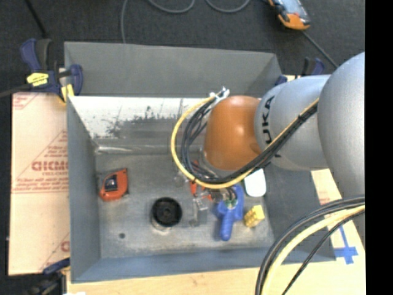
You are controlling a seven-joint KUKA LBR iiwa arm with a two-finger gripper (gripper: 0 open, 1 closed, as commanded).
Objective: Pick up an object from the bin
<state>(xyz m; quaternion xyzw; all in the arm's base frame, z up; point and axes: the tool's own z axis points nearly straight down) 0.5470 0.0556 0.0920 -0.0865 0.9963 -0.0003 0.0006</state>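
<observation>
The gripper (pixel 198 205) is hanging low over the floor of the bin (pixel 80 165), under the arm's orange cover (pixel 230 134). It is sitting in the gap between a black disc (pixel 166 212) on the view's left and a blue piece (pixel 225 219) just beside it on the right. Whether it is open or closed I cannot tell, since the cover and cables (pixel 176 141) are hiding most of it. A yellow bit (pixel 253 215) and a white thing (pixel 255 183) are lying near the blue piece, and an orange tape measure (pixel 114 184) is resting well apart. As I judge it, the gripper is standing between things rather than around one, so closing here is risking bare floor, or a thin nip on the blue piece's edge that slips on lifting. The crowding is also inviting a nudge that shoves the blue piece into the yellow bit.
</observation>
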